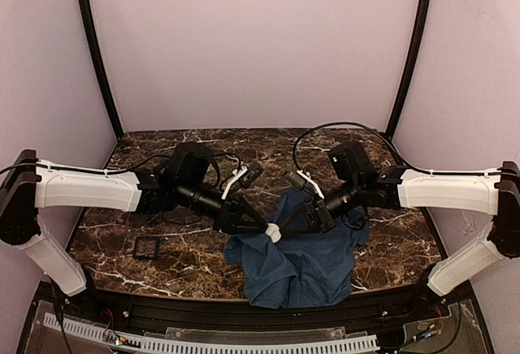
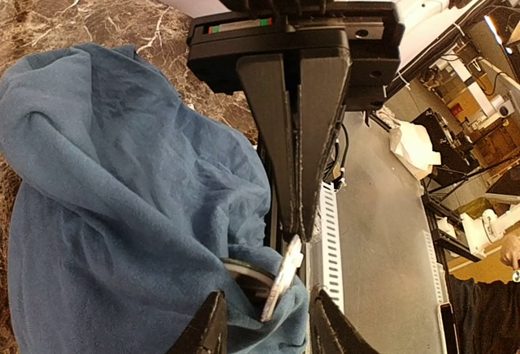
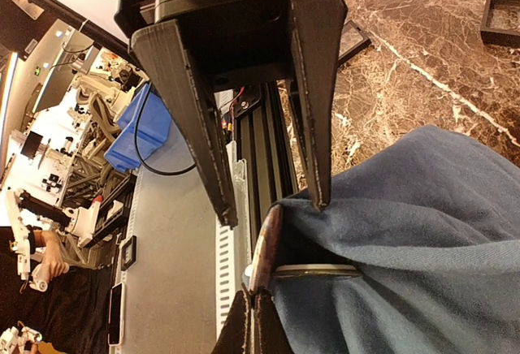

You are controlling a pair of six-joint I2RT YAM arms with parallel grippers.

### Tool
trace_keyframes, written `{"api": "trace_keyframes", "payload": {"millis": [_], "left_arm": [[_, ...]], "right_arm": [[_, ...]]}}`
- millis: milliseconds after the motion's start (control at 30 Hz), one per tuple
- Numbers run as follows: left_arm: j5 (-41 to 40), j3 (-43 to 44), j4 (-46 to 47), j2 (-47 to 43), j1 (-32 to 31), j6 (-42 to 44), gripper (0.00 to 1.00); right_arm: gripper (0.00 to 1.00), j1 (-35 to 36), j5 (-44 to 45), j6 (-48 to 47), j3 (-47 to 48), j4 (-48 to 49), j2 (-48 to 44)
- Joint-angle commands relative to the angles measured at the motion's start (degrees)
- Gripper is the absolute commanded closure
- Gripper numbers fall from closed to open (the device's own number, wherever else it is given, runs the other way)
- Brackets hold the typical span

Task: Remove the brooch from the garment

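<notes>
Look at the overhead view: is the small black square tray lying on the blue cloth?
No, the small black square tray lies on the bare marble table, left of the blue cloth and apart from it.

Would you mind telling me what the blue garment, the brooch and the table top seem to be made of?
The blue garment looks like soft woven fabric with a matte finish, since it drapes in loose folds and creases. The brooch is probably plastic or enamelled metal: a smooth, pale disc with a thin rigid edge. The table top is marble or a marble-look laminate, dark brown with white veins and a faint sheen.
</notes>
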Motion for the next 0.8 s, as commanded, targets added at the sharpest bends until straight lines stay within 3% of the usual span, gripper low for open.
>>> {"api": "trace_keyframes", "payload": {"millis": [0,233,300,400,533,667,767], "left_arm": [[1.21,1.23,0.47,0.41,-0.55,-0.47,0.69],[2.02,0.9,1.66,0.96,-1.07,-1.25,0.75],[2.2,0.61,2.24,0.97,-1.07,-1.59,0.8],[2.69,0.27,3.18,0.84,-1.14,-2.24,0.95],[2.8,-0.77,4.83,-0.07,-1.15,-3.33,0.99],[-1.22,-3.28,9.17,-2.16,-1.08,-5.76,0.99],[-4.65,-6.51,14.78,-4.01,-1.11,-9.92,0.99]], "right_arm": [[1.0,-0.21,-2.04,-0.7,1.92,1.33,0.47],[1.0,-0.19,-1.86,-0.26,1.61,2.36,0.4],[1.0,-0.19,-1.77,-0.28,1.52,2.41,0.47],[1.0,-0.24,-1.23,-0.21,1.39,2.66,0.45],[0.98,-0.36,1.47,0.81,1.12,3.58,-0.08],[0.55,-1.12,3.58,4.08,-0.8,8.3,-1.74],[0.37,-1.67,6.44,7.13,-2.91,12.87,-3.95]]}}
